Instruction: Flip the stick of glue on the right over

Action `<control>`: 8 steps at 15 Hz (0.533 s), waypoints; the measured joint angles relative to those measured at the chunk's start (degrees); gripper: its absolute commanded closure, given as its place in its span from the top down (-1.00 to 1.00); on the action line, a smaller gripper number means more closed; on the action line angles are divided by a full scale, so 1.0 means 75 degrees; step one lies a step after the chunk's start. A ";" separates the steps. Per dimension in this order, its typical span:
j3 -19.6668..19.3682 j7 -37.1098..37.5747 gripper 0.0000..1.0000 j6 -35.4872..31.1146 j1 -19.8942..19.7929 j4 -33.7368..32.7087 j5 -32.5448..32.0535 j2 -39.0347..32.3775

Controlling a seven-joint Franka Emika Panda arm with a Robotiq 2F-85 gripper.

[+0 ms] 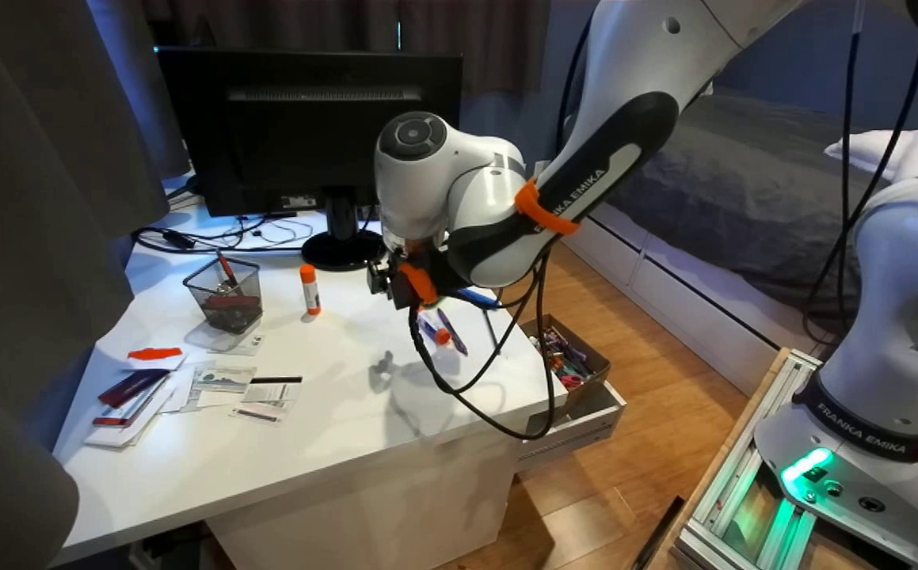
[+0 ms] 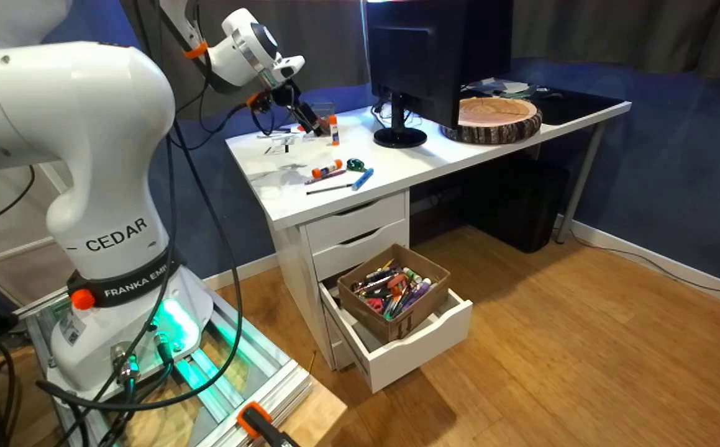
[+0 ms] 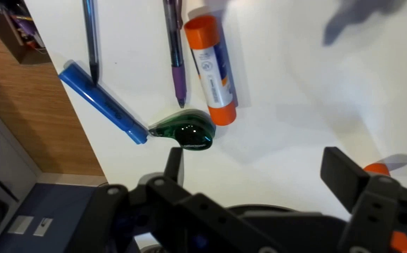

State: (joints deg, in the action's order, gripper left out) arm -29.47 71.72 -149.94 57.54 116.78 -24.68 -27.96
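Wrist view: my gripper point(image 3: 254, 168), spread apart; above it in frame, the lying glue stick point(image 3: 210, 72), likely my target, rests on the surface point(image 3: 284, 135), long axis roughly crosswise to my closing line.

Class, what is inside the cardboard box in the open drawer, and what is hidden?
Inside the cardboard box lies a jumble of pens and markers, some purple, and something pink too small to identify. Whatever lies beneath the top layer is covered.
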 measured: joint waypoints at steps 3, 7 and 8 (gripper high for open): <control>-0.0077 0.0083 1.00 0.0009 0.0056 0.0097 -0.0023 0.0059; -0.0081 0.0093 1.00 0.0009 0.0056 0.0110 -0.0026 0.0059; -0.0081 0.0094 1.00 0.0009 0.0056 0.0110 -0.0026 0.0059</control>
State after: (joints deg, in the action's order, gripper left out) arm -30.08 72.43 -149.87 57.96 117.60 -24.88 -27.51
